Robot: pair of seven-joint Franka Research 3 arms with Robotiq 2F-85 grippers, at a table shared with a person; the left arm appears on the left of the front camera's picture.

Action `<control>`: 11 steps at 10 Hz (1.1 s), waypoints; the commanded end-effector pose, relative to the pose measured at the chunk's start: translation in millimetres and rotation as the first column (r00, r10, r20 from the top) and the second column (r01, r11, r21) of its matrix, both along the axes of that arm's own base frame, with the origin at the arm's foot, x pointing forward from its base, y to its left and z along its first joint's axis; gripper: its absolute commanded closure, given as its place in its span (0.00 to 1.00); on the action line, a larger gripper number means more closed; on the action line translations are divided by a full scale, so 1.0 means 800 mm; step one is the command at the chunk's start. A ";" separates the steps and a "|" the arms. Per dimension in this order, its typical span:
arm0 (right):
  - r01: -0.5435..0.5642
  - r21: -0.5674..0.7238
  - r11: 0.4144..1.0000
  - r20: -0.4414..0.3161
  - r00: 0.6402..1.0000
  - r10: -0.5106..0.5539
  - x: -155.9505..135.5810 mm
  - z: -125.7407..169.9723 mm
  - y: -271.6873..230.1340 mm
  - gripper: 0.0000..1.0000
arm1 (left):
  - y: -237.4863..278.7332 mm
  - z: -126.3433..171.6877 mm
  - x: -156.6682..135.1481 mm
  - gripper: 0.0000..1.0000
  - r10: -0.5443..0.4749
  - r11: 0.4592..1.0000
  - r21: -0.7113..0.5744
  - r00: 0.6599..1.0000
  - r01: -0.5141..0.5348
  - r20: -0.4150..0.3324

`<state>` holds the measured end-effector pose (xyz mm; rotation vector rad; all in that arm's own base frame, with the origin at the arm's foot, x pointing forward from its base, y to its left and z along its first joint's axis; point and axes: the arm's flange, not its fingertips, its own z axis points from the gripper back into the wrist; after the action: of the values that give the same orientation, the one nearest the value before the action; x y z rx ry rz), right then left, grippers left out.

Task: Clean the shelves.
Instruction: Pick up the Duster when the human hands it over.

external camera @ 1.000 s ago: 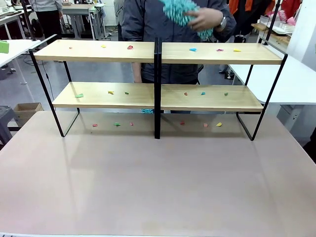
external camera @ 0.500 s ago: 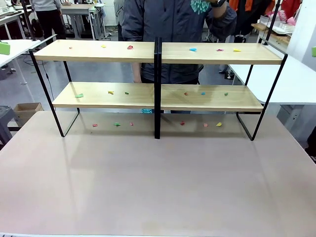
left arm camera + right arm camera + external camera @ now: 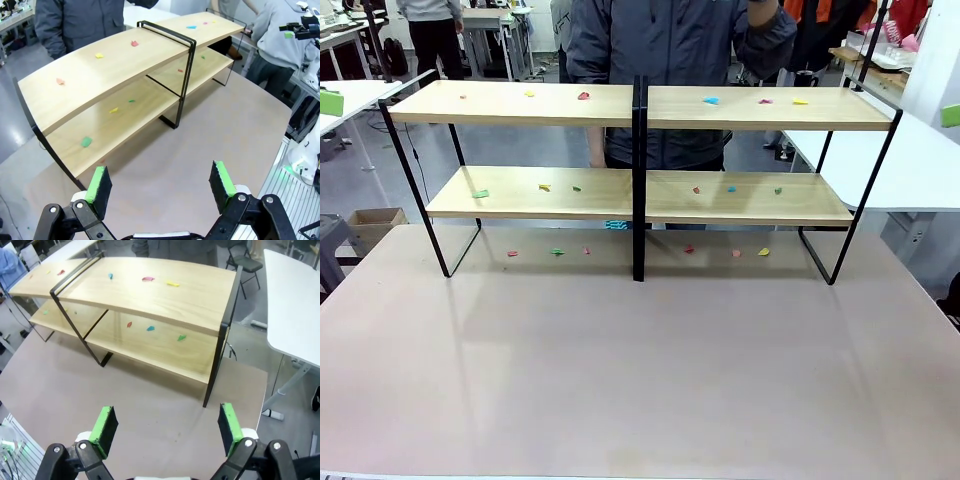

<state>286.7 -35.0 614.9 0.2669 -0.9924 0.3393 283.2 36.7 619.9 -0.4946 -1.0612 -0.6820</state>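
Left gripper (image 3: 160, 182) and right gripper (image 3: 166, 427): jaws wide apart, empty, over the tabletop (image 3: 640, 370). The shelves (image 3: 520, 104) stand across its far half, scraps (image 3: 710, 100) on both boards. Reach low and you'll likely clip the black frame and shove the rack. The person (image 3: 670, 50) has lifted their teal duster past the top edge.

shelves (image 3: 520, 104) — two light-wood tiers, black frame | upright at table's far side | small coloured scraps on both boards
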 end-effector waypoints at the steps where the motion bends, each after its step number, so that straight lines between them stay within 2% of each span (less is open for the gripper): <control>1: -0.028 -0.032 0.999 -0.002 1.000 0.028 -0.017 -0.009 0.006 0.00 | -0.009 -0.032 -0.014 0.00 -0.009 1.000 0.008 1.000 0.009 0.006; 3: -0.077 -0.015 0.997 -0.002 0.997 0.077 -0.040 -0.013 -0.001 0.00 | -0.011 -0.033 -0.016 0.00 -0.013 1.000 0.010 1.000 0.013 0.007; 6: -0.066 -0.016 0.998 0.026 0.997 0.066 -0.067 -0.013 -0.008 0.00 | -0.011 -0.036 -0.012 0.00 -0.026 1.000 0.008 1.000 0.026 0.006; 10: -0.066 -0.034 0.997 0.020 0.998 0.066 -0.063 -0.011 -0.009 0.00 | -0.013 -0.040 -0.011 0.00 -0.032 0.999 0.003 0.999 0.032 0.001; 11: -0.054 -0.004 0.999 0.026 0.998 0.054 -0.056 0.025 -0.011 0.00 | -0.013 -0.040 -0.010 0.00 -0.026 1.000 0.000 1.000 0.026 -0.009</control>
<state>242.4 -42.8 633.9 0.2836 -1.0055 0.3970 285.2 33.7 616.3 -0.4949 -1.0427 -0.6981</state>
